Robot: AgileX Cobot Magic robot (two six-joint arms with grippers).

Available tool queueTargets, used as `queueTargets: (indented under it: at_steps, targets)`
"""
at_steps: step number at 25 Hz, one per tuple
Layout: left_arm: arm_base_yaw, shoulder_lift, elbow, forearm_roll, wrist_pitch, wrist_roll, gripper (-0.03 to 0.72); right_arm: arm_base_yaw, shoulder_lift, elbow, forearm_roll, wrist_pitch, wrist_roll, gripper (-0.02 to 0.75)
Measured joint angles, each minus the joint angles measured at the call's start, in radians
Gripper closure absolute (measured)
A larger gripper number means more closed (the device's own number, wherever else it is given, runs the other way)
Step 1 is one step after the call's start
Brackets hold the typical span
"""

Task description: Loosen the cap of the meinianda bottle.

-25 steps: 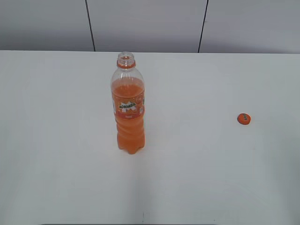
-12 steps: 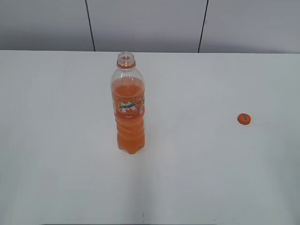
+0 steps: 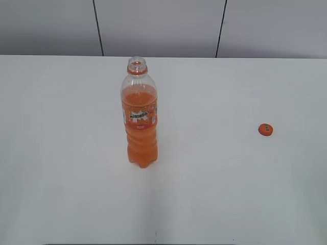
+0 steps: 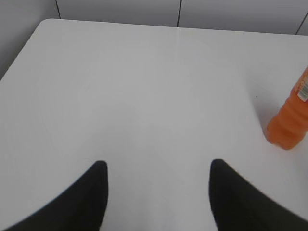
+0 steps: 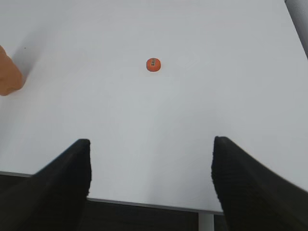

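Observation:
The meinianda bottle [image 3: 139, 120] stands upright on the white table, left of centre, with its mouth uncovered; its lower body shows in the left wrist view [image 4: 290, 127] and an orange edge of it in the right wrist view [image 5: 8, 74]. The orange cap [image 3: 265, 129] lies flat on the table far to the bottle's right, top up, also in the right wrist view [image 5: 153, 64]. My left gripper [image 4: 158, 166] is open and empty, well left of the bottle. My right gripper [image 5: 151, 144] is open and empty over the table's front edge, short of the cap. Neither gripper shows in the exterior view.
The white table [image 3: 214, 194] ends at a grey panelled wall [image 3: 158, 25] behind. Its front edge, with dark space below, shows in the right wrist view [image 5: 144, 204]. The table's rounded far-left corner shows in the left wrist view [image 4: 45, 24].

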Motion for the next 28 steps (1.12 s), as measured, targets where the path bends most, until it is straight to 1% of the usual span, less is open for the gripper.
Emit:
queueTargets:
  at_steps: [13,15,18,20,28]
  targets:
    - [0.0,0.0,0.0,0.0,0.0,-0.001,0.288,0.0,0.0,0.0,0.0,-0.001,0.002,0.153]
    - [-0.008,0.0,0.0,0.0,0.0,-0.001,0.298,0.0,0.0,0.0,0.0,-0.001,0.002,0.153]
    - [-0.039,0.0,0.0,0.0,0.0,-0.001,0.312,0.0,0.0,0.0,0.0,-0.001,0.002,0.153]
    - [-0.049,0.0,0.0,0.0,0.0,-0.001,0.319,-0.008,0.0,0.0,0.0,-0.001,0.002,0.153]
    - [-0.05,0.0,0.0,-0.001,0.0,-0.001,0.347,-0.052,0.0,0.0,0.0,-0.001,0.003,0.153]
